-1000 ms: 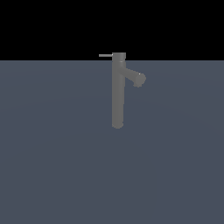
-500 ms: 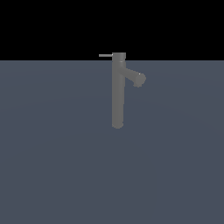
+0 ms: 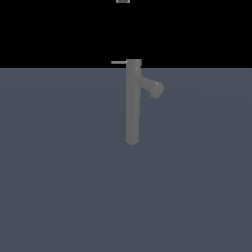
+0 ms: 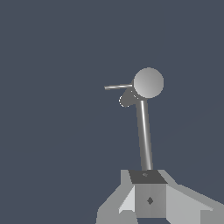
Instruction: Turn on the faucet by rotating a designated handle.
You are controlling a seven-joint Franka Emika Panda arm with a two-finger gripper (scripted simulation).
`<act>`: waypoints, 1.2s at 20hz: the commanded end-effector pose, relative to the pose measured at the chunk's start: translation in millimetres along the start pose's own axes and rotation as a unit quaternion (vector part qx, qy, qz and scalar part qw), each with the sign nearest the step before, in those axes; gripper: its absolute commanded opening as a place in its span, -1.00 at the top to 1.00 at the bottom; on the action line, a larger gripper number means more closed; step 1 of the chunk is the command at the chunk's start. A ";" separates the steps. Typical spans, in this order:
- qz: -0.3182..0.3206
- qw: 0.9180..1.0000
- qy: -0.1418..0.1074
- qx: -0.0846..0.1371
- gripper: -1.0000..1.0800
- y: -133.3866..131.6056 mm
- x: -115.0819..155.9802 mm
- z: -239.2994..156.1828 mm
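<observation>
The faucet (image 3: 132,108) is a tall dark-grey column standing upright on the flat blue-grey floor (image 3: 59,187). Its spout stub (image 3: 153,87) angles toward the exterior view's right. The handle (image 3: 118,62) is a thin light-grey rod sticking out of the top cap toward the exterior view's left. Only a small grey tip of my gripper (image 3: 123,1) shows at the top edge, well above the cap. In the wrist view I look down on the round cap (image 4: 148,82), the handle (image 4: 118,87) and the spout (image 4: 126,99). My gripper (image 4: 147,177) looks shut and empty, touching nothing.
The blue-grey floor stretches all around the faucet, under a black background (image 3: 49,29). Nothing else shows.
A small grey piece of the gripper has come into the exterior view at the top edge, above the faucet. The faucet and handle have not moved.
</observation>
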State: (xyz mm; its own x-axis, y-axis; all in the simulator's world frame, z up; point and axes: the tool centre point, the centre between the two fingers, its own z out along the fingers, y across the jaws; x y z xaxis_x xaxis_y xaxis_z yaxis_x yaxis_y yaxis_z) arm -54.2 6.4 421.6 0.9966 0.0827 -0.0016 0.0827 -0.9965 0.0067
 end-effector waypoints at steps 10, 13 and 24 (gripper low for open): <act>-0.030 1.000 0.001 0.002 1.00 -7.2 85.0 69.1; -0.036 0.999 0.001 0.003 1.00 -9.2 100.2 85.7; -0.047 0.999 0.001 0.003 1.00 -13.3 127.1 119.5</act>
State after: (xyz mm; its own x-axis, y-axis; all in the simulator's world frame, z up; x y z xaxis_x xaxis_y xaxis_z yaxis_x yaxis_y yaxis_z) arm 69.1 28.9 303.8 0.9848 0.1735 -0.0013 0.1735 -0.9848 -0.0001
